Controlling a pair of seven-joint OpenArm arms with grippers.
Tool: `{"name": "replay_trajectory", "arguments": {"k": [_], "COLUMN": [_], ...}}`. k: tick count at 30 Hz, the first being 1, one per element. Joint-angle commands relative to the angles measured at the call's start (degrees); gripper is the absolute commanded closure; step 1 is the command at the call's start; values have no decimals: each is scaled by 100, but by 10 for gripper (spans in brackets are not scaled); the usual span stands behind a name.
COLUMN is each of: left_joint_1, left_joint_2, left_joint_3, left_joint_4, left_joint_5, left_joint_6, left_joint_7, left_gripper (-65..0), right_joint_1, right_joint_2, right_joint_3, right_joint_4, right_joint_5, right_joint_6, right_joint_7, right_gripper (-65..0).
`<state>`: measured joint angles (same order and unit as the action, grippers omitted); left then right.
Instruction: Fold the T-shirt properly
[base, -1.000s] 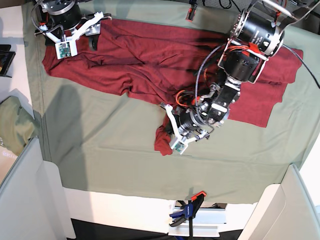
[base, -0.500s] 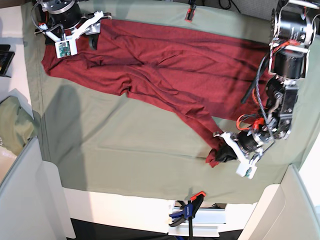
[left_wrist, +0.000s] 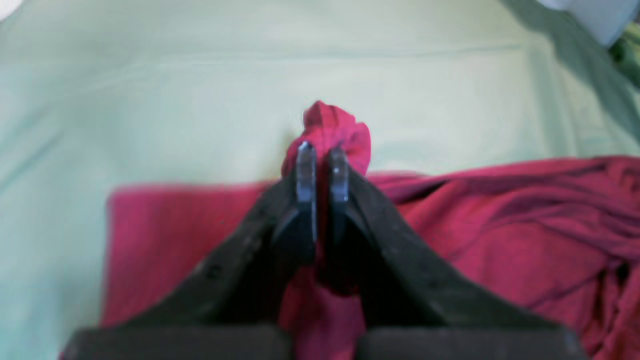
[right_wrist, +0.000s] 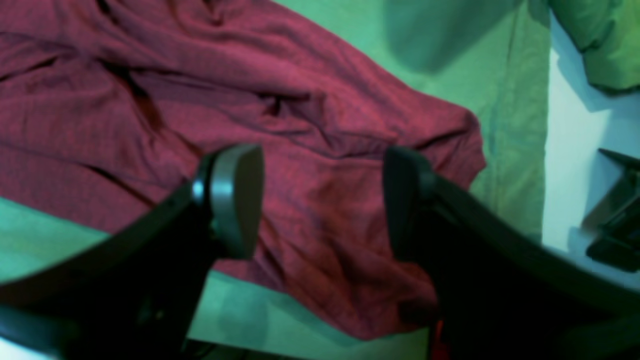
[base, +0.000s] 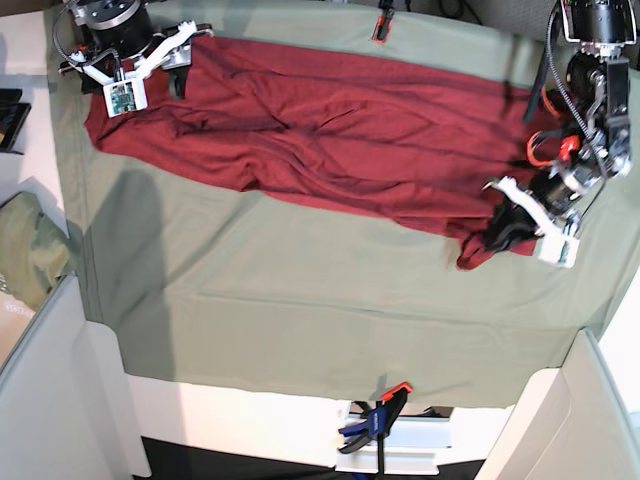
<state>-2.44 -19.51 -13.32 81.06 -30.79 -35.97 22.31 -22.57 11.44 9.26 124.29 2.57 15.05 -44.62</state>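
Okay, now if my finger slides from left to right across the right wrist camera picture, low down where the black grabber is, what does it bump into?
One finger of the right gripper → the red shirt between the fingers → the gripper's other finger → the black object.

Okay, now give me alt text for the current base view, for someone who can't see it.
A dark red shirt lies wrinkled across a pale green cloth, one end pinched in the left tool. The right tool stands open at the shirt's other end. A clamp sits at the table's near edge.
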Motion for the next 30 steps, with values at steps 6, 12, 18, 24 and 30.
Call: {"name": "replay_trajectory", "arguments": {"k": [6,12,18,24,30], "left_joint_1": [415,837,1045,1178,1296], "left_joint_2": [-81,-81,-81,-133,-146], "left_joint_3": [-299,-299,-518,-776,-776], "left_joint_4": [118,149,328,428,428], "left_joint_5": [-424,-590,-586,-586,-680], "left_joint_6": [-304,-403,-403,-403,-403], "left_joint_7": [-146,-146,-144,-120,-151], "left_gripper": [0,0,0,0,-6], "right_joint_1": [17,17,17,20,31], "right_joint_2": [94,94,94,94,94], "right_joint_3": [15,17,17,15,15], "right_joint_4": [118,118,116,116,116], "right_joint_5": [46,46,46,46,48], "right_joint_6": [-31,-31,-31,-31,-31], "right_joint_7": [160,184,245,267,304], "right_gripper": [-375,-375,-375,-375,-375]}}
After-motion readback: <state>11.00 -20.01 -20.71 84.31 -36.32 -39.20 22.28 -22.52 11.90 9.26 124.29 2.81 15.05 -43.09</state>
